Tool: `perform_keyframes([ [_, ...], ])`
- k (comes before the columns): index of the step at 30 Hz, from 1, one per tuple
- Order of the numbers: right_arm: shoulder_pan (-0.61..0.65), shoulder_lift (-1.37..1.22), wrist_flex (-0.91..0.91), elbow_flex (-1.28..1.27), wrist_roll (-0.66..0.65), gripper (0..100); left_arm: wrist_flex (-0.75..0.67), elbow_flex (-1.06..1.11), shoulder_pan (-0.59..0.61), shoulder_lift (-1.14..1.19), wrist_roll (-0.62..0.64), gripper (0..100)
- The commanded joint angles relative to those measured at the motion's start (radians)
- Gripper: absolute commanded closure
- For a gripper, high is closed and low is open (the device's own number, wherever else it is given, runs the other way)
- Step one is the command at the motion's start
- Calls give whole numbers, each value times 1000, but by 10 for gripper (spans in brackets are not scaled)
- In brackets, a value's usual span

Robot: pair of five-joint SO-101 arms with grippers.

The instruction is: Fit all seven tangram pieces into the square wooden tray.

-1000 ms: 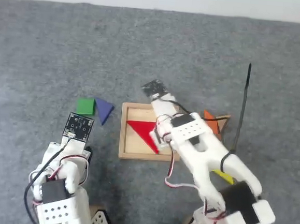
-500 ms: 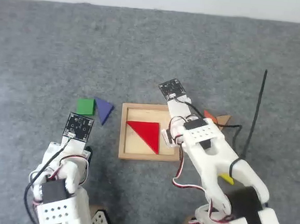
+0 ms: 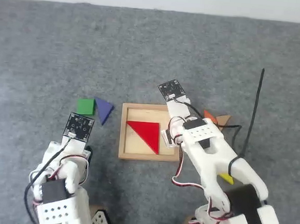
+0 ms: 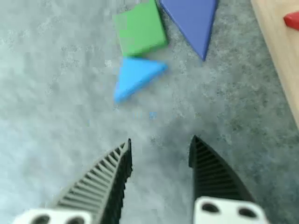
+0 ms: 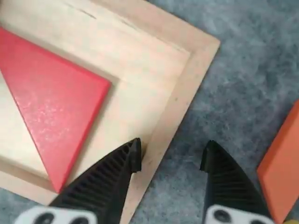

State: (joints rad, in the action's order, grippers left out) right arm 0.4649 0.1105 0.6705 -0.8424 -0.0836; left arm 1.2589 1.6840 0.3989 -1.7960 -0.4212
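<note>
Now, tray (image 3: pixel 122 133): lies flat on the grey mat (image 3: pixel 144 54), about mid-table, between the two arms.
Red triangle (image 3: pixel 147 134): lies flat inside the tray, the one piece seen in it. One straight side runs along the tray's right part and its point reaches toward the near rim. In the right wrist view it (image 5: pixel 51 107) rests on the tray floor, short of the rim (image 5: pixel 187 88).
Green square (image 3: pixel 85 106): on the mat to the left of the tray, well outside it.
Dark blue triangle (image 3: pixel 104 110): just beside the green square, between it and the tray. In the left wrist view the two, square (image 4: pixel 140 29) and triangle (image 4: pixel 191 16), sit almost touching.
Light blue triangle (image 4: pixel 135 77): on the mat close to the green square, on the side nearer the left gripper.
Orange piece (image 3: pixel 210 116): on the mat just right of the tray; its edge also shows by the right gripper (image 5: pixel 282 172).
Tan piece (image 3: pixel 223 119): beside the orange one, farther right; its shape is unclear.
Yellow piece (image 3: pixel 226 177): on the mat, partly hidden under the right arm (image 3: pixel 209 153).
Left gripper (image 4: pixel 160 141): released and holding nothing, above bare mat, near the light blue triangle but apart from it.
Right gripper (image 5: pixel 173 143): spread and holding nothing, low over the tray's right rim; one finger over the tray floor, the other over the mat outside.
Left arm (image 3: pixel 64 178): at the near left, folded back toward its base.
</note>
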Motion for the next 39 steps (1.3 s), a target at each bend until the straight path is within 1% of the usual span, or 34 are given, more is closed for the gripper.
perform_keyframes([
  [1, -16, 10, -10, 34, -3, 764, -166, -174, -29, -18, 43, 808],
  [5, -16, 48, -16, 9, -2, 764, -152, -404, -83, -11, 261, 808],
  [7, -16, 91, -42, -28, -2, 764, -130, -479, -149, 32, 359, 808],
  [8, -18, 117, -62, -55, -2, 764, -129, -496, -193, 80, 388, 808],
  [12, -18, 202, -113, -129, -34, 764, -215, -516, -391, 388, 443, 805],
  [16, -18, 191, -137, -135, -54, 764, -285, -621, -575, 694, 523, 798],
  [18, -18, 168, -148, -130, -54, 764, -292, -679, -658, 813, 566, 759],
  [20, -18, 156, -151, -130, -54, 764, -293, -717, -706, 916, 626, 698],
  [23, -18, 157, -148, -130, -52, 764, -325, -723, -710, 1031, 721, 621],
  [25, -21, 157, -147, -130, -49, 764, -394, -704, -686, 1094, 756, 618],
  [28, -64, 157, -133, -130, -41, 764, -523, -636, -664, 1169, 778, 618],
  [31, -105, 156, -131, -130, 14, 764, -620, -572, -674, 1232, 779, 618],
  [33, -110, 153, -131, -130, 11, 764, -640, -550, -675, 1261, 779, 618],
  [39, -102, 148, -131, -118, 12, 764, -643, -549, -672, 1335, 772, 618],
])
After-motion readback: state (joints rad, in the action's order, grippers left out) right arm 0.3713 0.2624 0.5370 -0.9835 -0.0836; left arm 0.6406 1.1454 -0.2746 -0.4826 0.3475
